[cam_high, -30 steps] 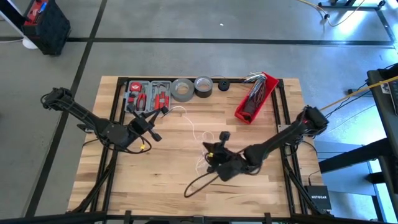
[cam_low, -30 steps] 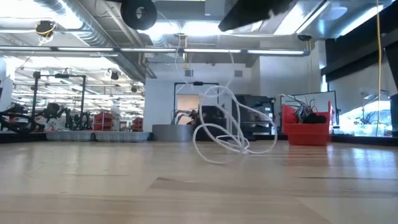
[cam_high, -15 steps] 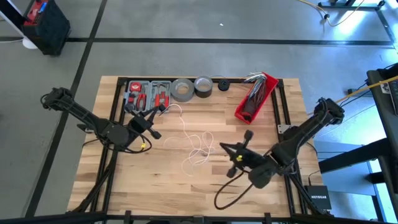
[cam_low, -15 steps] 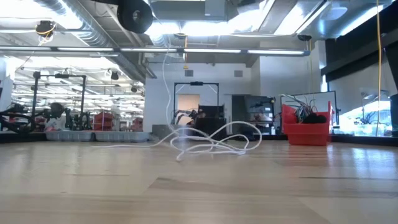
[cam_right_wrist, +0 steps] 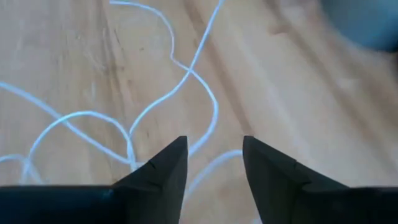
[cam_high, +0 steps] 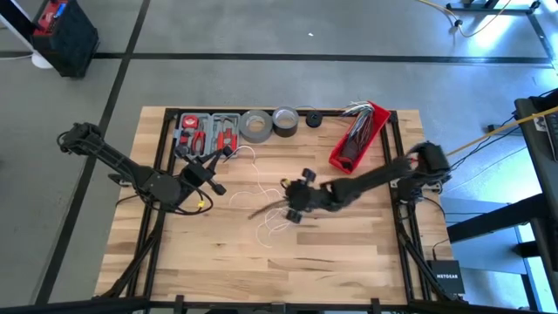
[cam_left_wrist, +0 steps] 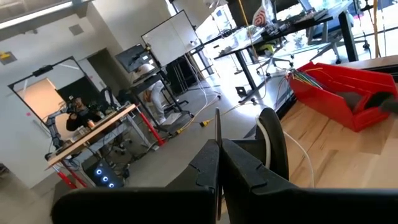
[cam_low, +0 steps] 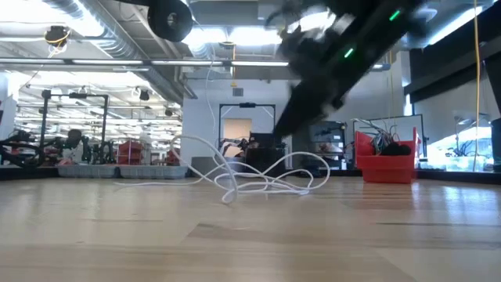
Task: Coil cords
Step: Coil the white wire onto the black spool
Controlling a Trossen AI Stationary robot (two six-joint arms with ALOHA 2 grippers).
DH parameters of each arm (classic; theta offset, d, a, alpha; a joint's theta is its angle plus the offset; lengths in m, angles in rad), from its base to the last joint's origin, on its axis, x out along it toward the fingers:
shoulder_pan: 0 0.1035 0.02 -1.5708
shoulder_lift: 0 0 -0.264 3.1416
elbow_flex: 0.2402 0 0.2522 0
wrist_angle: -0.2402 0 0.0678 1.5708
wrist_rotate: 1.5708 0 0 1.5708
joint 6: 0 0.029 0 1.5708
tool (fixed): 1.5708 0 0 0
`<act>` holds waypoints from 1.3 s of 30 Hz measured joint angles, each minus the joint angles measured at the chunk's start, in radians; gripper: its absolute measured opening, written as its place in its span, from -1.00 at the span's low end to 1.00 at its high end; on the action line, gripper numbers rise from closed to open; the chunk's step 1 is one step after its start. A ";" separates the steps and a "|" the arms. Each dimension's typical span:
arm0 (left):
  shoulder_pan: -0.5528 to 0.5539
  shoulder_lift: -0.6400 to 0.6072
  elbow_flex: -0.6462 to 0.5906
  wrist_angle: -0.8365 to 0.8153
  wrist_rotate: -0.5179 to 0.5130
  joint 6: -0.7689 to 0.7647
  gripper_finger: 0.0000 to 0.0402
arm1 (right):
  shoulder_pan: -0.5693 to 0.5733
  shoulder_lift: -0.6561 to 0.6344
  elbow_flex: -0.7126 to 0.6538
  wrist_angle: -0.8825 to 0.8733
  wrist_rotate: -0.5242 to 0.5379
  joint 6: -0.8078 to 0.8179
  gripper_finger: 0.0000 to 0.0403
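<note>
High view first: along the far edge of my pale wooden slatted table [cam_high: 218, 253] sit a grey plastic tool case with red-handled tools [cam_high: 207, 133], a wide grey roll of tape [cam_high: 255, 126], a smaller dark roll of tape [cam_high: 285, 119] and a small round black puck-like thing [cam_high: 313, 119]. Right of those, still by the far edge, a long red plastic bin full of loose wires [cam_high: 358, 135] lies at a slant. None of these touches the thin white floppy cord [cam_high: 277, 200], which sprawls in loose loops on bare wood around the table's middle, nearer than the tape rolls.

One end of that cord rises from the table toward my left gripper [cam_high: 223, 154], which hangs just in front of the tool case with its fingers pressed together. In the left wrist view the white cord runs along beside those closed fingers [cam_left_wrist: 211, 168]; whether it is truly pinched between them I cannot tell.

My right gripper [cam_high: 293, 190] reaches across from the table's right side to hover over the loops at the middle. Its fingers [cam_right_wrist: 165, 168] stand spread apart with nothing between them, and the cord's curves lie on the wood directly beneath and just ahead of the tips, not touching them.
</note>
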 joint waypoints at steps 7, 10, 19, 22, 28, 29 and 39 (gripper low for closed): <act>0.000 0.000 0.001 -0.002 0.000 0.000 -0.99 | -0.102 0.112 0.001 0.162 -0.091 -0.033 -0.19; 0.000 0.000 0.001 -0.005 0.003 -0.005 -0.99 | -0.126 0.128 0.001 0.169 -0.122 -0.033 -0.19; 0.000 0.000 0.001 -0.006 0.011 -0.010 -0.99 | -0.141 0.142 0.002 0.242 -0.183 -0.059 -0.21; 0.000 0.000 0.001 -0.006 0.025 -0.012 -0.99 | -0.141 0.146 0.003 0.265 -0.198 -0.060 -0.28; 0.000 0.000 0.001 -0.005 0.028 -0.009 -0.99 | -0.141 0.177 0.002 0.269 -0.175 -0.060 -0.53; 0.000 0.000 0.001 -0.005 0.028 -0.009 -0.99 | -0.141 0.184 0.002 0.274 -0.175 -0.060 -0.58; 0.000 0.000 0.001 -0.006 0.027 -0.007 -0.99 | -0.076 0.073 0.001 0.214 -0.007 -0.199 -0.93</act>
